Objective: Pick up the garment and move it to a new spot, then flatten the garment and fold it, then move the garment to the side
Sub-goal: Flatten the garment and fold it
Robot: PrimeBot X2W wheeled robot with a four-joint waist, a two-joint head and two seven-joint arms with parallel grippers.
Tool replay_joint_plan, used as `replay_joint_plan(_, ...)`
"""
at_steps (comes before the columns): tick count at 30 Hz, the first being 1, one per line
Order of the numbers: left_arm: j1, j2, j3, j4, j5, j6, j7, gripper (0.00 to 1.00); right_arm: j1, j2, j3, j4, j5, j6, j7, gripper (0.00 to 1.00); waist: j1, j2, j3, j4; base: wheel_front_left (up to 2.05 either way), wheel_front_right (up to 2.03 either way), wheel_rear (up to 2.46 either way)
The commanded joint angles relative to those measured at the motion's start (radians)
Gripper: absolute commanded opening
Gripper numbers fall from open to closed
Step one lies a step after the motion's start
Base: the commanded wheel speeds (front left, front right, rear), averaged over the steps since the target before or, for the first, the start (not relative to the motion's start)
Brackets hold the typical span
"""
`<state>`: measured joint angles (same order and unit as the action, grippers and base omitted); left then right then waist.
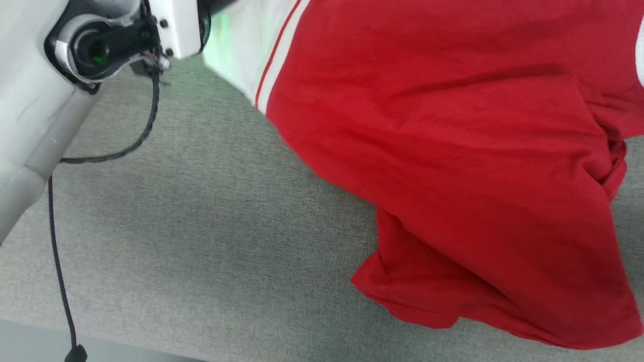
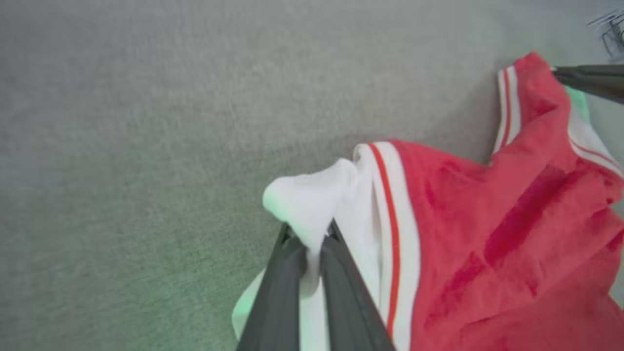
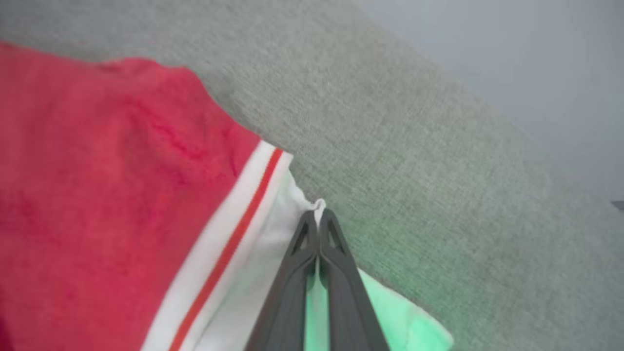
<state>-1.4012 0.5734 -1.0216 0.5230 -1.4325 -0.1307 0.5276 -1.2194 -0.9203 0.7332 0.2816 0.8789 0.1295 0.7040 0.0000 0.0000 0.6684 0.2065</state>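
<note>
In the head view the garment (image 1: 453,151) hung at the right over the grey surface (image 1: 176,226), its red hem low near it, and the pale left forearm (image 1: 30,100) with its cable (image 1: 146,125) stood at the upper left. The bare grey stretch to the left offered room for laying it out, though the surface's near edge (image 1: 100,337) ran close below. In the left wrist view the left gripper (image 2: 309,234) was pinched shut on a bunch of white sleeve, and the right gripper (image 2: 558,71) nipped the far shoulder. To do this well, both grips probably had to keep level and spread apart so the cloth stayed taut. In the right wrist view that gripper was closed on only the very edge of the sleeve, a shallow hold that could slip, and the surface ended not far beyond it.
</note>
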Motion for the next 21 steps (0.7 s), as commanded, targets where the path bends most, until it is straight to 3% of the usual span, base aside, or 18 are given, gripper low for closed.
replay_joint_plan(1,-0.004,0.005,0.012,-0.001,0.001,0.001,-0.031,0.0,0.003,0.013,-0.004,0.005,-0.007,0.002,-0.022,0.0,0.0,0.0,-0.025,-0.008,0.0,0.0,0.0)
replay_joint_plan(12,-0.073,-0.018,0.133,0.131,-0.046,0.001,-0.3,0.0,-0.121,0.088,-0.14,0.137,-0.048,0.001,-0.175,0.0,0.0,0.0,-0.101,-0.059,0.0,0.0,0.0)
replay_joint_plan(16,-0.154,-0.051,0.189,0.215,-0.029,0.001,-0.439,0.0,-0.232,0.168,-0.242,0.246,-0.1,0.001,-0.262,0.0,0.0,0.0,-0.096,-0.079,0.0,0.0,0.0)
replay_joint_plan(21,-0.308,-0.101,0.262,0.318,-0.007,0.001,-0.633,0.0,-0.438,0.279,-0.397,0.403,-0.238,0.001,-0.455,0.0,0.0,0.0,-0.088,-0.095,0.0,0.0,0.0)
